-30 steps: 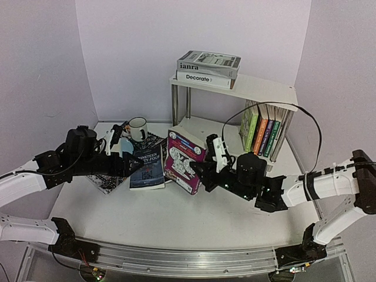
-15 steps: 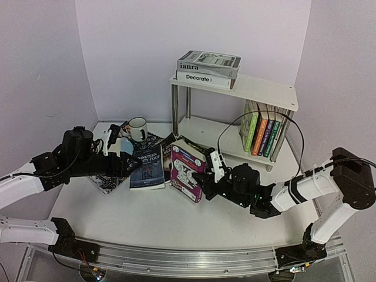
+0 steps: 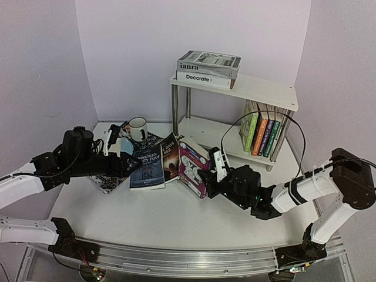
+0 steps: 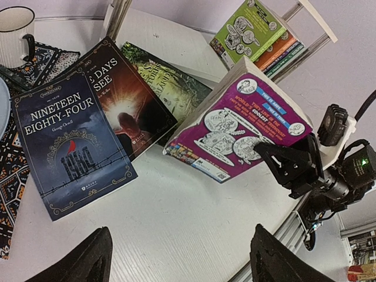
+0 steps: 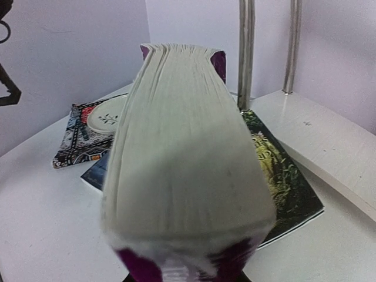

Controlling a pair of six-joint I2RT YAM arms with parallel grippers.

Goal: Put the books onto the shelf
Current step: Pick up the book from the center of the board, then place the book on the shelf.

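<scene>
From above, can see the right pincer (image 3: 204,178) pinching a purple book (image 3: 191,165), tilted up over the table (image 3: 176,229), just in front of the shelf (image 3: 261,88). Can also see the left pincer (image 3: 128,164) spread wide, holding nothing, right by a dark blue book (image 3: 148,168) lying flat. Beside that, another dark book (image 3: 170,153), and a mug (image 3: 138,127) farther back. On the shelf's top board, two books (image 3: 207,67) stacked flat; on the low board, a row of books (image 3: 261,136) standing up. From the left wrist, can see its wide-apart fingers (image 4: 91,264) at the bottom, then the blue book, the dark one, and a green leafy book (image 4: 167,79) partly behind the purple book. From the right wrist, mostly the purple book's page edges, very close; behind them the leafy book, a plate (image 5: 108,114) on a patterned mat (image 5: 73,147), and the shelf's shiny legs (image 5: 247,47).
</scene>
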